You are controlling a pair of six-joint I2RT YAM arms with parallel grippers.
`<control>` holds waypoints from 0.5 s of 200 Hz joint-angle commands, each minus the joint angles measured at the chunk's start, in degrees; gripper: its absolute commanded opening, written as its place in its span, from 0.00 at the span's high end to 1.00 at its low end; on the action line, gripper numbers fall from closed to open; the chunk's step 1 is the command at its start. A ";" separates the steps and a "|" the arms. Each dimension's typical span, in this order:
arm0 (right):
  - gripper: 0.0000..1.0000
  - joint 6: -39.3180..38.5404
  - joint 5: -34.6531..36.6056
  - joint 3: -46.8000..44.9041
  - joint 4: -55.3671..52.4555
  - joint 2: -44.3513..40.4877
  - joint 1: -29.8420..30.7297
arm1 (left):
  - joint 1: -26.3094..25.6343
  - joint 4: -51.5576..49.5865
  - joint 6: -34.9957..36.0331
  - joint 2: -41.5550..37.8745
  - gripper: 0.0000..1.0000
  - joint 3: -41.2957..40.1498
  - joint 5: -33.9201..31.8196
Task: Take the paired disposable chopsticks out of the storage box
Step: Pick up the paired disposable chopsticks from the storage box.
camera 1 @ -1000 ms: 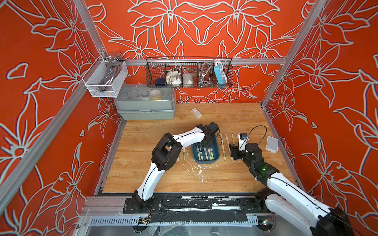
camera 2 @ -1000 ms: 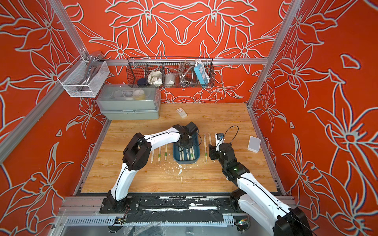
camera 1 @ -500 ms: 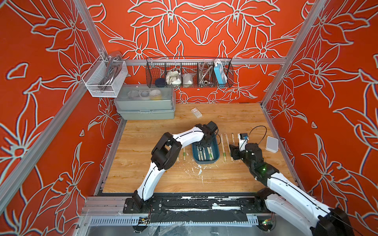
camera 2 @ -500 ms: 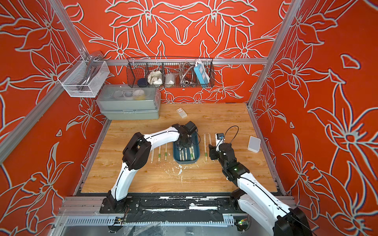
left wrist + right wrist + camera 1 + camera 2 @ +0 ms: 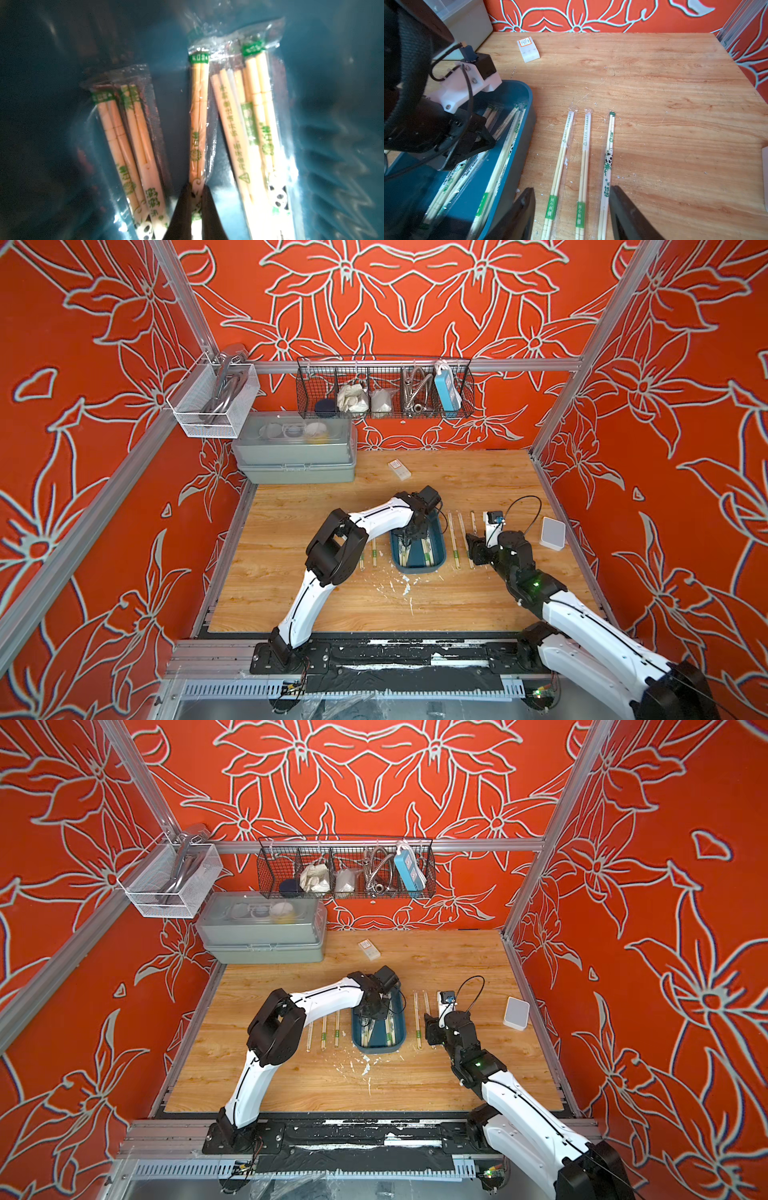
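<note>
Table (image 5: 478, 605): a wood-grain top is seen, with white flecks near the front centre.

Case (image 5: 297, 464): grey and lidded, it is placed at the far left corner.

Box (image 5: 417, 569): teal and lidless, it is seen at mid-table in both top views, long axis running near to far. Sleeved chopsticks (image 5: 249, 128) are held in it, bundled loosely along its left and right sides.

Block (image 5: 553, 533): white, found by the right edge, well apart from the box.

Packet (image 5: 399, 470): small and white, found far of the box, near the case.

Left gripper (image 5: 196, 194): positioned inside the box. Its jaws are clenched across the middle pair (image 5: 198, 116), on the printed part of the sleeve, away from the green-banded end. Whether this pair is clear of the box floor cannot be told.

Right gripper (image 5: 572, 199): its jaws are released and spread wide over the near ends of the right-hand pairs (image 5: 584, 149). Three are counted, parallel and apart, flat on the table just right of the box. Contact with them cannot be told.

Left-hand pairs (image 5: 323, 1031): three more are seen on the table left of the box, beside the left arm.
</note>
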 commanded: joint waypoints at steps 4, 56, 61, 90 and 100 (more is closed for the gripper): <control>0.39 0.36 0.91 2.02 0.18 0.32 0.39 | 0.60 -2.65 0.43 -0.80 0.95 -1.94 0.18; 0.39 0.36 1.00 2.02 0.27 0.48 0.31 | 0.69 -2.37 0.56 -4.42 0.96 -2.12 0.08; 0.39 0.36 1.00 2.06 0.27 0.57 0.36 | 0.69 -2.38 0.58 -4.70 0.96 -2.03 0.15; 0.39 0.27 1.16 2.06 0.25 0.59 0.30 | 0.69 -2.47 0.73 -6.46 0.98 -2.02 0.21; 0.39 0.27 1.17 1.97 0.27 0.66 0.33 | 0.69 -2.47 0.72 -7.22 0.98 -2.19 0.13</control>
